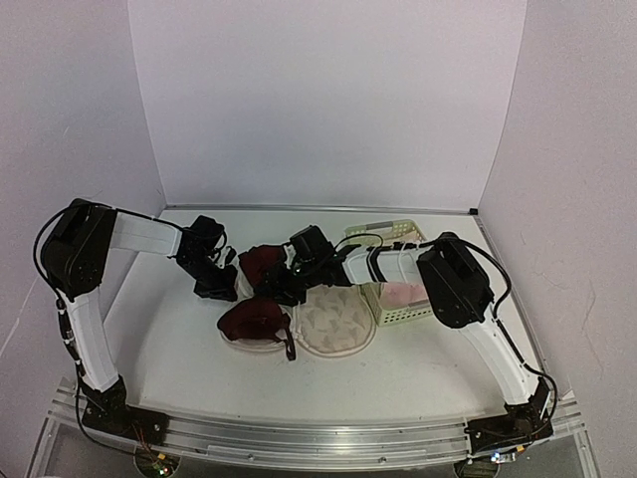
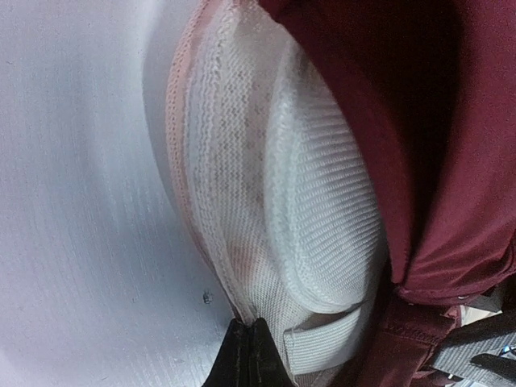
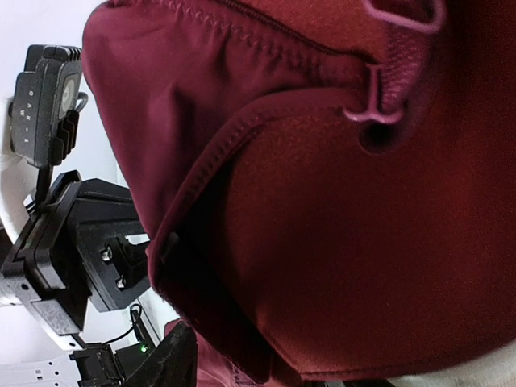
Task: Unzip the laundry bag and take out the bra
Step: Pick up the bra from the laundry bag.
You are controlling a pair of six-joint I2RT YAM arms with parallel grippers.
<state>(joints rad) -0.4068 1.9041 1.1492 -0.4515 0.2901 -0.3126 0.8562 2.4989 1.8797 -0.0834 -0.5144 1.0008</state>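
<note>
The laundry bag point(image 1: 336, 324) lies open at the table's middle, its patterned half to the right. The maroon bra has one cup point(image 1: 254, 321) resting on the bag's left half and the other cup point(image 1: 261, 261) raised behind it. My left gripper point(image 1: 221, 287) is shut on the bag's pink seamed edge point(image 2: 211, 242), fingertips point(image 2: 242, 355) together, with the white mesh lining point(image 2: 306, 201) and the bra point(image 2: 451, 145) beside it. My right gripper point(image 1: 286, 286) is at the bra, which fills the right wrist view point(image 3: 322, 201). One finger point(image 3: 171, 359) shows, the other is hidden.
A pale green mesh basket point(image 1: 393, 289) with something pink inside stands right of the bag, under my right forearm. White walls enclose the table at the back and sides. My left arm's wrist point(image 3: 72, 242) sits close to the bra in the right wrist view.
</note>
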